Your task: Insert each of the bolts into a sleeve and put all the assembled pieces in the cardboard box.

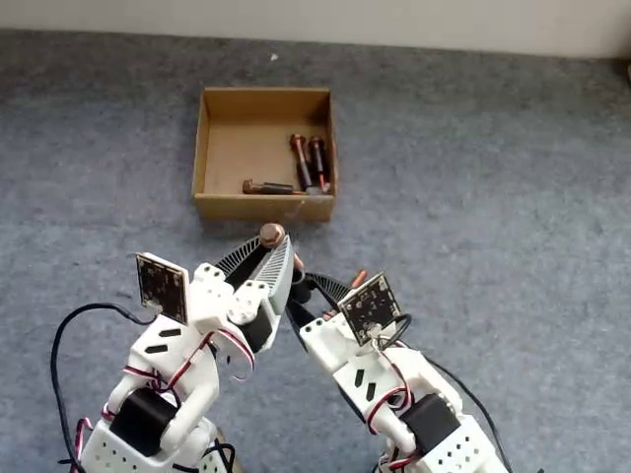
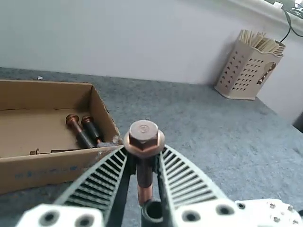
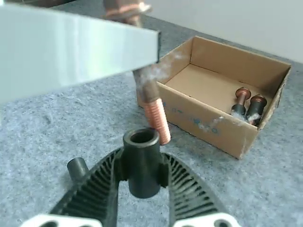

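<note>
- Nearest you, your right gripper (image 3: pixel 142 161) is clamped round a dark sleeve (image 3: pixel 141 179), held upright with its mouth up.
- Your left gripper (image 2: pixel 144 158) pinches a copper bolt (image 2: pixel 144 137) by the shank, head up, with the threaded tip at the sleeve's rim.
- A spare sleeve (image 3: pixel 76 168) stands on the grey carpet (image 1: pixel 493 197).
- A perforated holder (image 2: pixel 248 66) stands by the pale wall (image 2: pixel 142 33).
- The cardboard box (image 1: pixel 264 95) sits at 12 o'clock from the grippers, with three assembled pieces (image 1: pixel 306 166) in its 4 o'clock corner.
- Both arms rise from 6 o'clock.
</note>
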